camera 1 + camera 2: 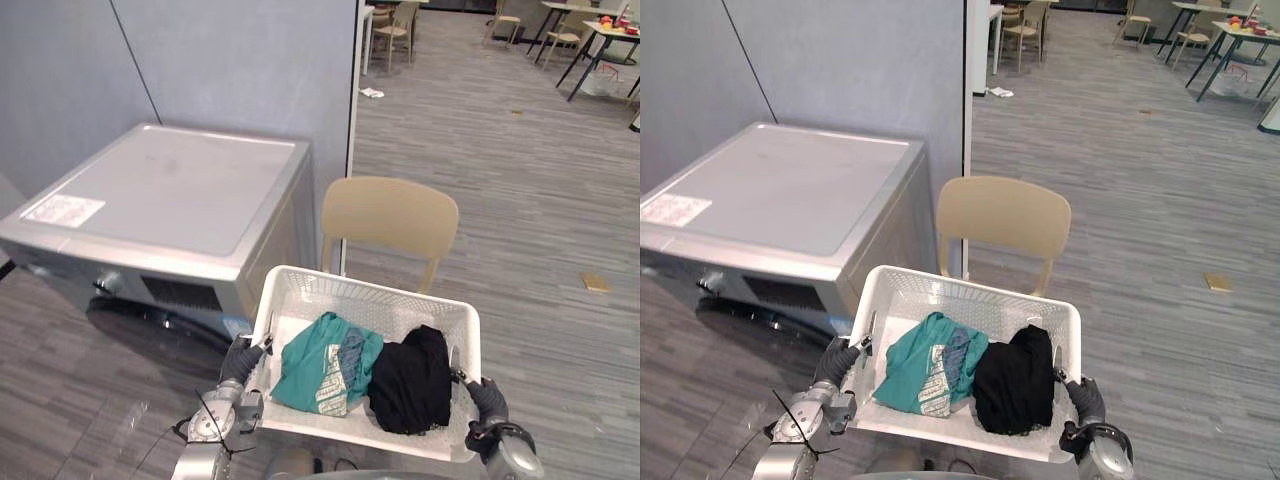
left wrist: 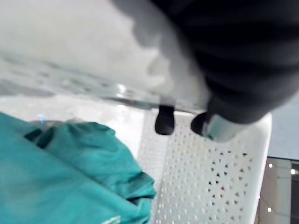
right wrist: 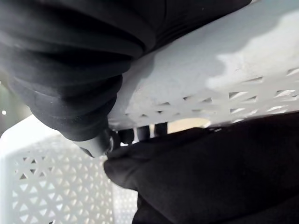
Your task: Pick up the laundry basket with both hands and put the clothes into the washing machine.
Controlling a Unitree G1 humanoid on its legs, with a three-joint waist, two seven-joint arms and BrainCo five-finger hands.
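I hold a white perforated laundry basket [image 1: 300,285] off the floor in front of me. My left hand [image 1: 240,362] grips its left rim, with dark-tipped fingers [image 2: 164,120] curled over the edge. At the right rim my right hand [image 1: 490,400] has its fingers [image 3: 135,135] hooked through the handle slot. A teal garment [image 1: 325,365] lies in the basket's left half, and a black garment [image 1: 412,380] lies beside it on the right. The silver-grey washing machine [image 1: 170,200] stands to the left beyond the basket, its dark round front [image 1: 150,318] low beside my left hand.
A beige chair [image 1: 390,215] stands just behind the basket, beside a grey partition wall [image 1: 240,60]. Open wood-look floor [image 1: 520,180] stretches to the right, with a small flat object [image 1: 596,283] lying on it. Tables and chairs [image 1: 590,40] stand far back.
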